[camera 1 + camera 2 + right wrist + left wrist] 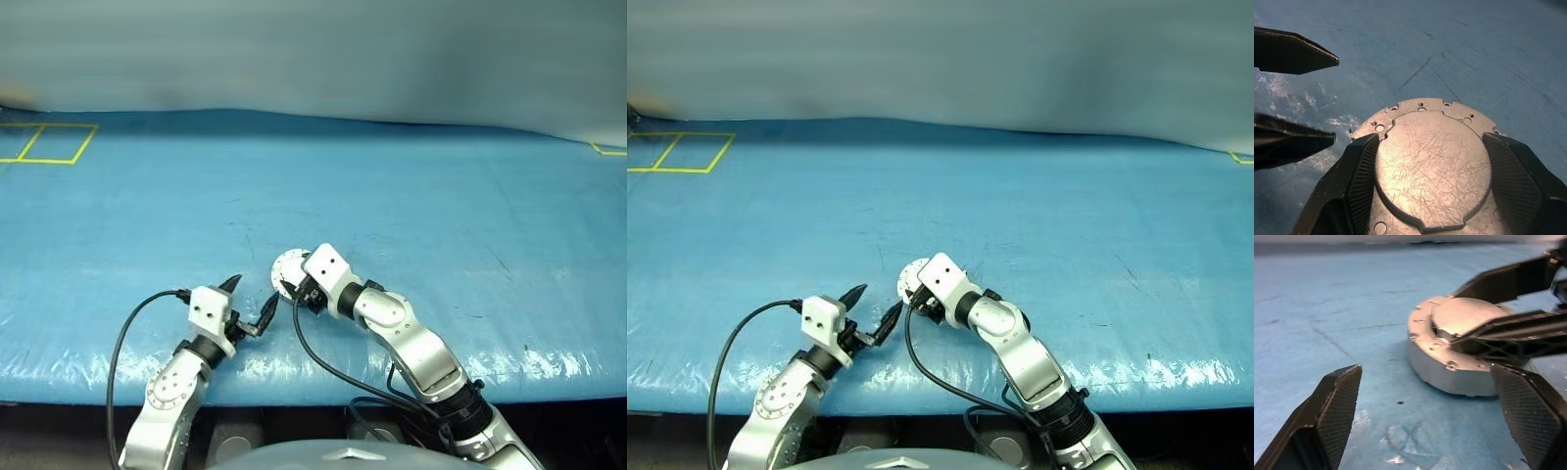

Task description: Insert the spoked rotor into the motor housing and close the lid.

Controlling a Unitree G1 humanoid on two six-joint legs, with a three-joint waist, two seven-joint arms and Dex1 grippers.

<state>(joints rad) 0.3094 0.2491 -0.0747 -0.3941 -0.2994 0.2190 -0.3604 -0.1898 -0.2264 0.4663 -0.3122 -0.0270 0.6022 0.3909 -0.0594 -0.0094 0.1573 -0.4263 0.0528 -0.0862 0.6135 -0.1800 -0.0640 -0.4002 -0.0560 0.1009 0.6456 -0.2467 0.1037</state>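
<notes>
Though tiny from head cam, closed lid w/ right claw astride, left claw open nearby.

The right hand straddles the motor housing; surrounding blue table lies open.

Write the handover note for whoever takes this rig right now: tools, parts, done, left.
Left tool: open, empty, just short of the motor housing.
Right tool: fingers straddle the housing on the blue table; a real grip cannot be told.
Lid: lies flat on the housing, plain face up, so it looks closed.
Spoked rotor: presumably inside, unconfirmed.
Left: check the lid's seating, release, withdraw.
</notes>
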